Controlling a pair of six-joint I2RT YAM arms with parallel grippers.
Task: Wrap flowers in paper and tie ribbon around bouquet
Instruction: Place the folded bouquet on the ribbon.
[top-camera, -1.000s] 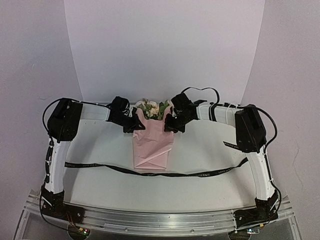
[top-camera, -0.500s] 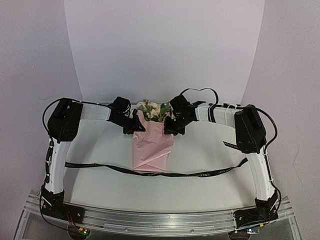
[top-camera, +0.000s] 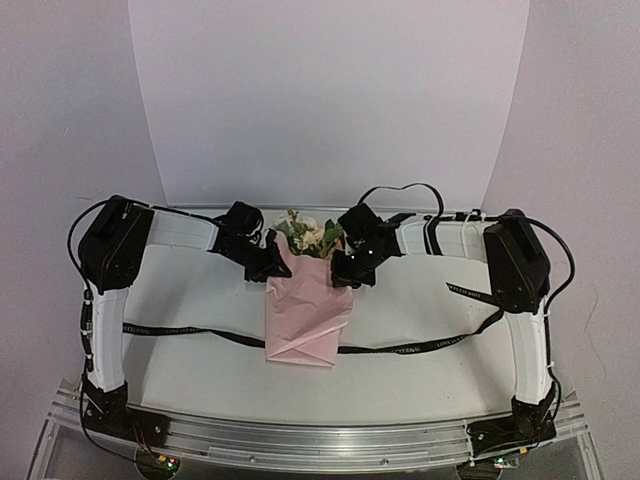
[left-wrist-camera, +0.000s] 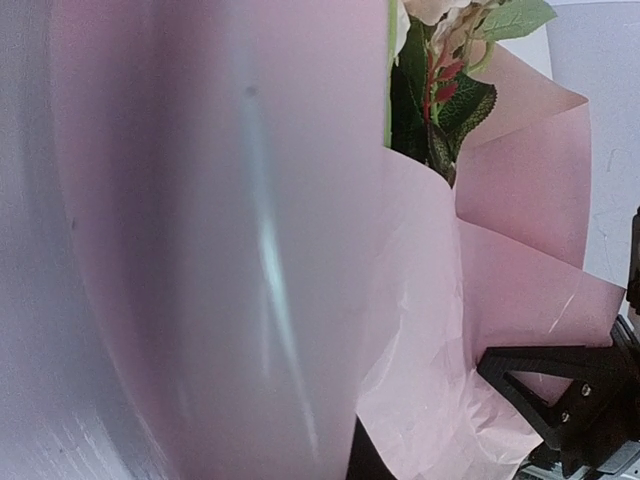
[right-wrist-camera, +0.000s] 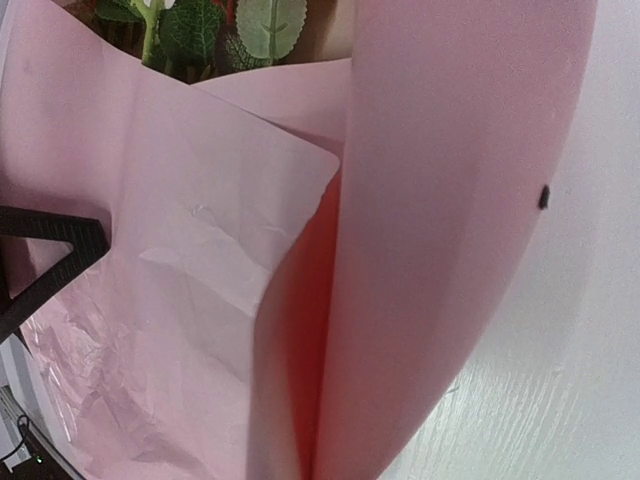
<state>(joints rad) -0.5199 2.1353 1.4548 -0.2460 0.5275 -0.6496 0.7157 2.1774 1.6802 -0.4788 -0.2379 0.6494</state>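
The flat white table (top-camera: 420, 380) carries everything. Mid-table, the bouquet (top-camera: 305, 315), a folded cone of thin light-pink paper (left-wrist-camera: 520, 260), lies across the long narrow black ribbon (top-camera: 400, 349) with gold lettering. The left gripper (top-camera: 270, 265) meets the cone's left rim; its finger state cannot be determined. The right gripper (top-camera: 348, 272) has its fingers closed together on the right rim. Pale pink and cream flowers (top-camera: 305, 232) protrude at the far end.
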